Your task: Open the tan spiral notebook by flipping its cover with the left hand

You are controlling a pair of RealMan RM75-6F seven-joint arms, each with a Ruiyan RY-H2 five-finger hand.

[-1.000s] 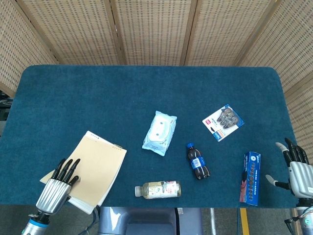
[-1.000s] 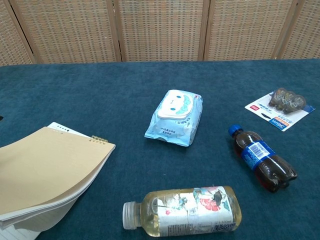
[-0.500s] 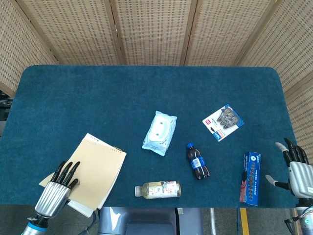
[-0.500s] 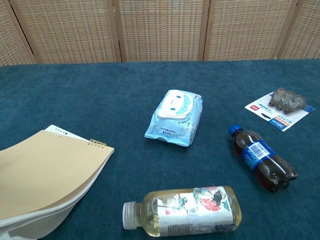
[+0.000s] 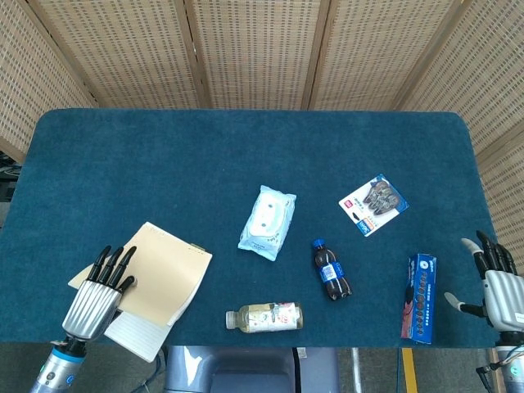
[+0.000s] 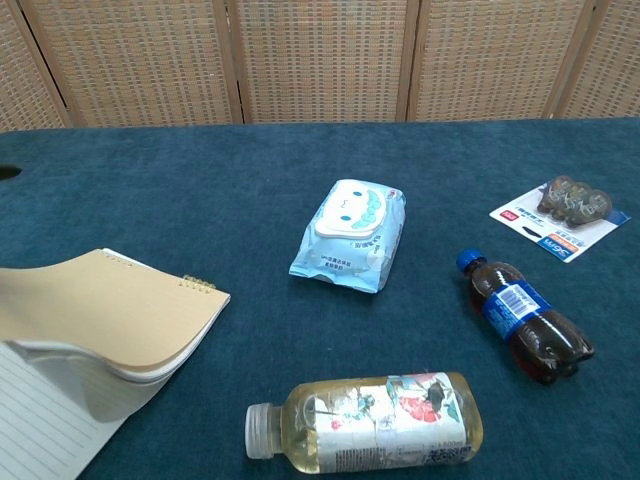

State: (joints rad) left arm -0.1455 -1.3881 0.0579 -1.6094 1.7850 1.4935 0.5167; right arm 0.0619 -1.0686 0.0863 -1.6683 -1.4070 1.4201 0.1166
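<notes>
The left hand is at the near left corner of the table. Its dark fingers are out straight and a bit spread, and they lie on the near left edge of the notebook. It is holding the cover and some pages. The notebook is just to the right of this hand. The tan cover and some pages are lifted and bent up at the hand's end, and a white lined page shows under them. The metal spiral is on the side away from the hand.

Further right of the left hand, at the near edge, a clear bottle with pale drink lies on its side. Beyond it lies a wipes pack, white and light blue. To the right of that pack a cola bottle with a blue cap lies flat. Further back and right is a small card pack.

The right hand is at the near right edge of the table, well apart from the notebook. It is open with fingers spread and holds nothing. Just to its left lies a blue box
</notes>
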